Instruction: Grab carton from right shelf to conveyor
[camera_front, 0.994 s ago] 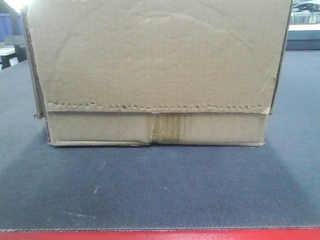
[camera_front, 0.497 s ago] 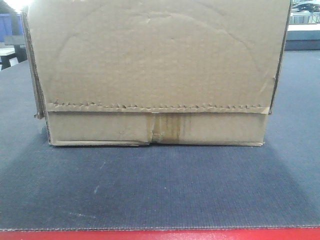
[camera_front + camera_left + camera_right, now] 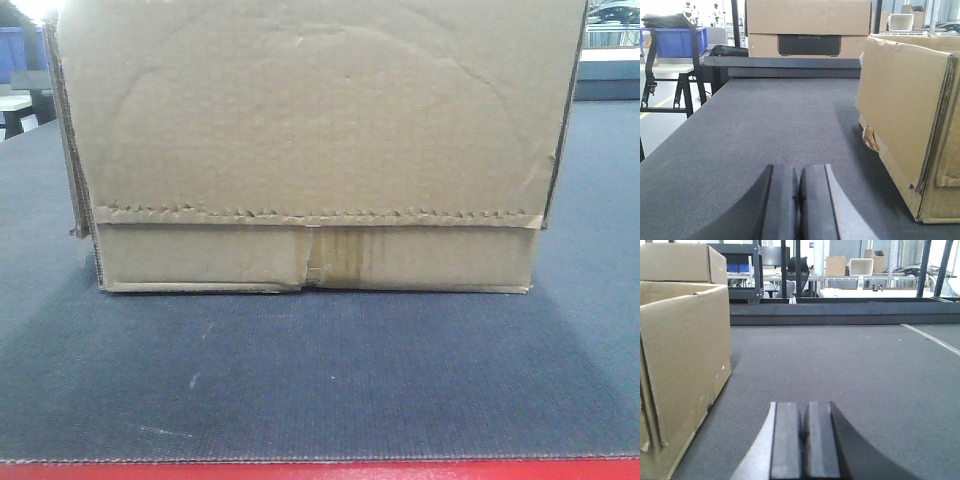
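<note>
On my left wrist view the left gripper has its two dark pads pressed together with nothing between them, and it hangs low over the conveyor. The right gripper is the same: pads together, empty, just above the belt. Between the two arms stands the carton, which rests flat on the dark grey belt. From the left wrist I see its side wall at my right, near the gripper but not touching it, with a torn piece of tape at the lower corner. From the right wrist the carton is at my left, also apart from the pads. In the front view the carton fills most of the frame; its serrated flap edge runs across the face and a yellowed tape strip sits at the centre seam. The red front edge of the belt is at the bottom. Behind the belt I see another cardboard box and a blue bin.
</note>
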{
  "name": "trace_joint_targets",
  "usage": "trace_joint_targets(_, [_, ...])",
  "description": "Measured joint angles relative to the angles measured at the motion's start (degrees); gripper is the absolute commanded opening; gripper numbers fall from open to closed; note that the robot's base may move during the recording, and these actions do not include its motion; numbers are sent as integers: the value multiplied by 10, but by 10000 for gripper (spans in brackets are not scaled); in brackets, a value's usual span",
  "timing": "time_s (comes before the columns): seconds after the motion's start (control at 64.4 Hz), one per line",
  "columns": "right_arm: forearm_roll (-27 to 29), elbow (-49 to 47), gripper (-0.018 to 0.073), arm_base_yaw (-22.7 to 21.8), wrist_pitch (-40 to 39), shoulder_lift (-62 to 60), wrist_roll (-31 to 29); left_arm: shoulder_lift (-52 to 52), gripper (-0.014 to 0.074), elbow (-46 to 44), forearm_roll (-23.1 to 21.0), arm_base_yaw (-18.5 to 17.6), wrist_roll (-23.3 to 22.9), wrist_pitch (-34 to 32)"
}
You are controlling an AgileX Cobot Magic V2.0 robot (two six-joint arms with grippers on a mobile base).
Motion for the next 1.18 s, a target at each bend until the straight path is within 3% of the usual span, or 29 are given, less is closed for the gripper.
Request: trace_joint_targets(1.18, [0,0,-58,0,-1,0,0,0,14,0,0,0,0,0])
